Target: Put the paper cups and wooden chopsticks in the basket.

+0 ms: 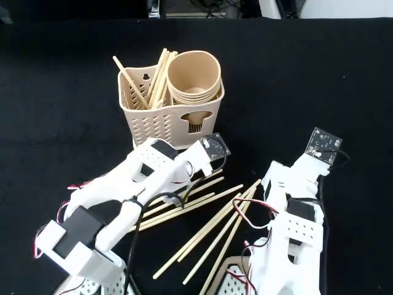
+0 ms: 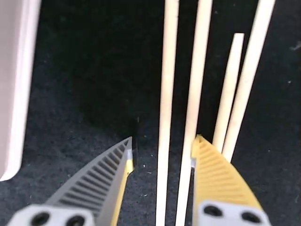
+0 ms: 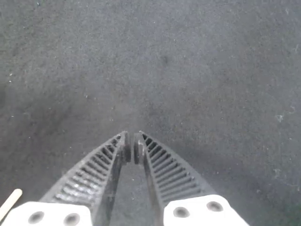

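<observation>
A beige slotted basket (image 1: 161, 123) stands at the back of the black table, holding stacked paper cups (image 1: 194, 77) and several upright wooden chopsticks (image 1: 156, 80). More chopsticks (image 1: 212, 224) lie loose on the cloth in front of it. My left gripper (image 2: 162, 153) is open low over the cloth, with two chopsticks (image 2: 167, 117) running between its fingers and two more beside the yellow finger (image 2: 214, 169). The basket wall (image 2: 16, 84) shows close by in the left wrist view. My right gripper (image 3: 130, 146) is shut on nothing above bare cloth, and its arm (image 1: 295, 209) sits right of the loose chopsticks.
The left arm's body (image 1: 123, 196) stretches from the front left toward the basket's front face, with cables hanging over the loose chopsticks. A chopstick tip (image 3: 9, 202) shows in the right wrist view. Black cloth lies bare to the left, right and behind the basket.
</observation>
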Robot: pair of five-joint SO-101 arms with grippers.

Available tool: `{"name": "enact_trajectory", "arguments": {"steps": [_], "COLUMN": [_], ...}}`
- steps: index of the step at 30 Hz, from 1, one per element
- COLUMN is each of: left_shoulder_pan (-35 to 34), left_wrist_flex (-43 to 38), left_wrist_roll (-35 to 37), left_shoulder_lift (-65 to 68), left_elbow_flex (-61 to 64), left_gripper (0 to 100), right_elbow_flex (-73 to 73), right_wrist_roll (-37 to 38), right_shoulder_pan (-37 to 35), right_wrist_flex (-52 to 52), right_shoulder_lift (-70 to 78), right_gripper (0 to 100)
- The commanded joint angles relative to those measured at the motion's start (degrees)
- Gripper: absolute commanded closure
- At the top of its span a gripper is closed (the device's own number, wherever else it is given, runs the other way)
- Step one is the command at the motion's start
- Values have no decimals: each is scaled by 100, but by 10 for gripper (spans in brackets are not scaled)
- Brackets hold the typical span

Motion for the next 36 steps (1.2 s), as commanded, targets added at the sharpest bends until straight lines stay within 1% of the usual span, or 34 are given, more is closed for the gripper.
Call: {"name": "enact_trajectory", "arguments": {"steps": [1,5,7,12,15,23,27,32,36], "left_shoulder_pan": [-40,40,189,400,409,409,400,409,409], "left_wrist_flex": [-35,-26,-26,-26,-26,0,299,264,255], "left_wrist_roll": [-70,-70,-70,-79,-79,-70,-79,-79,-79], "left_shoulder_lift": [0,0,0,-9,-9,-44,-62,-62,-62], "left_elbow_flex": [101,171,259,242,251,286,127,84,75], "left_gripper": [780,780,790,905,944,953,954,973,970], "right_elbow_flex": [-259,-259,-259,-259,-259,-259,-259,-259,-259], "right_wrist_roll": [-9,-9,-9,-9,-9,-9,-9,-9,-9], "right_shoulder_pan": [-97,-97,-97,-97,-97,-97,-97,-97,-97], "right_wrist_flex": [-123,-123,-123,-123,-123,-123,-123,-123,-123], "right_shoulder_lift": [-75,-75,-75,-75,-75,-75,-75,-75,-75], "right_gripper": [953,953,953,953,953,953,953,953,953]}}
